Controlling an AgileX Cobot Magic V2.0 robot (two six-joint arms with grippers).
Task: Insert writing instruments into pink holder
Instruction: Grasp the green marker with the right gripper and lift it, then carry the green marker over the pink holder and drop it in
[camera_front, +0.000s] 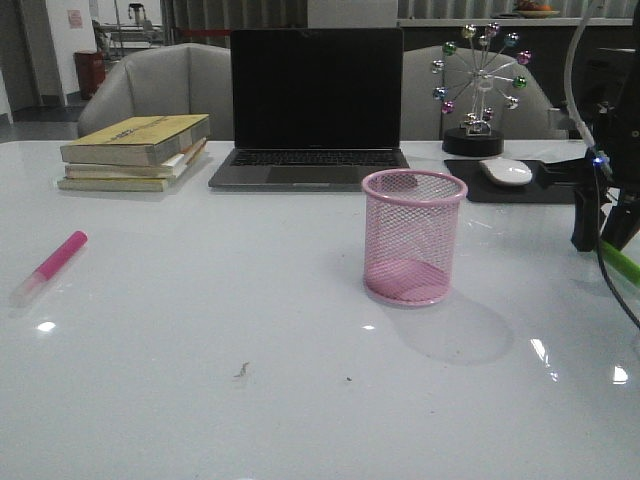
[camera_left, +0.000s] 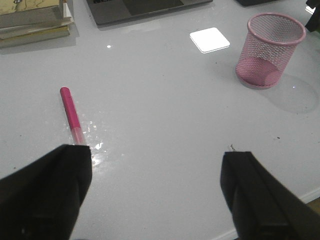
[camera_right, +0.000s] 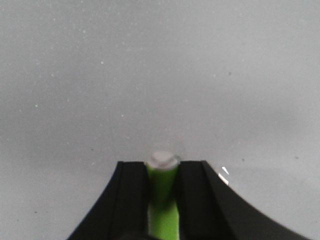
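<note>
The pink holder (camera_front: 414, 236) (camera_left: 270, 49), a mesh cup, stands upright and empty at the table's middle. A magenta-pink marker (camera_front: 49, 267) (camera_left: 71, 114) with a pale cap lies flat near the left edge. My left gripper (camera_left: 157, 175) hangs open above bare table, its dark fingers (camera_left: 50, 190) wide apart, with the pink marker's cap end just beyond one tip. At the far right my right gripper (camera_front: 601, 243) (camera_right: 162, 167) is shut on the green marker (camera_right: 163, 192) (camera_front: 621, 262), whose pale end pokes out between the fingertips, low over the table.
A laptop (camera_front: 313, 110) stands open at the back, with a stack of books (camera_front: 135, 152) to its left. A mouse (camera_front: 506, 171) on a black pad and a ball ornament (camera_front: 478, 90) sit at the back right. A cable (camera_front: 615, 280) hangs by the right arm.
</note>
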